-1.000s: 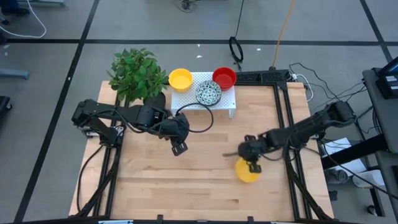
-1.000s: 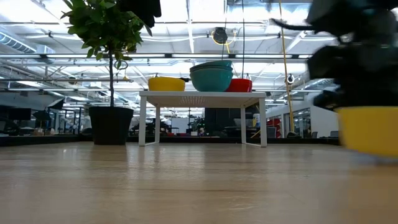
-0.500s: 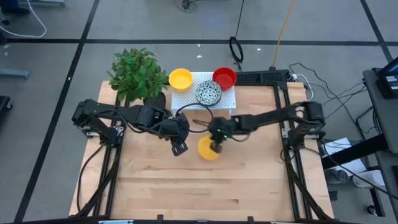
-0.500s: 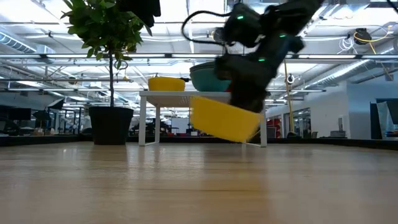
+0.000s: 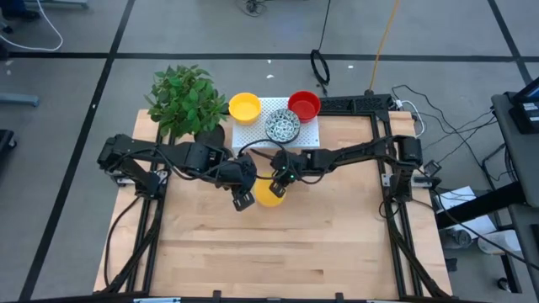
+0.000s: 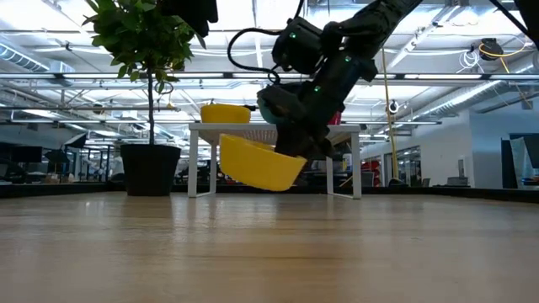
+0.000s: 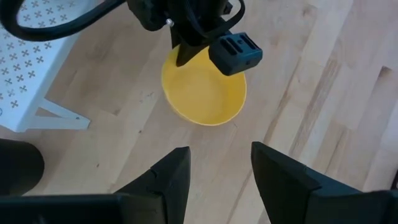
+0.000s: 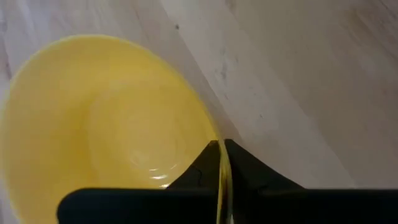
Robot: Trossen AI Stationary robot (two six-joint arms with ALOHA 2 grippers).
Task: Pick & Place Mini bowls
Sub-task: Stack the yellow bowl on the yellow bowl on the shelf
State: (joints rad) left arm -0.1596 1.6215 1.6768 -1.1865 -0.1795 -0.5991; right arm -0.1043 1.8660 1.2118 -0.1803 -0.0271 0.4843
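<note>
My right gripper [image 5: 279,183] is shut on a plain yellow mini bowl [image 5: 269,195], which hangs over the middle of the table just in front of the white perforated rack [image 5: 307,137]. On the rack stand another yellow bowl [image 5: 244,107], a red bowl [image 5: 303,104] and a blue-and-white speckled bowl [image 5: 282,126]. My left gripper [image 5: 244,200] hovers open just left of the held bowl, which shows beyond its fingers in the left wrist view [image 7: 204,93]. My right gripper pinches the yellow bowl's rim [image 8: 219,163] at its own side of the bowl, one finger inside and one outside. The fingers slant down from the table's right and far side. The bowl [image 6: 257,164] hangs tilted and clear of the table.
A potted plant [image 5: 185,101] stands at the far left beside the rack. Bare wood lies across the table's near half [image 5: 278,252]. Black frame rails run along the left and right edges [image 5: 392,202].
My right gripper has swung from the table's right side toward the left and far edge, carrying the yellow bowl clear of the table to just in front of the rack, beside my left gripper. The gripper has rolled, and the bowl now hangs tilted.
</note>
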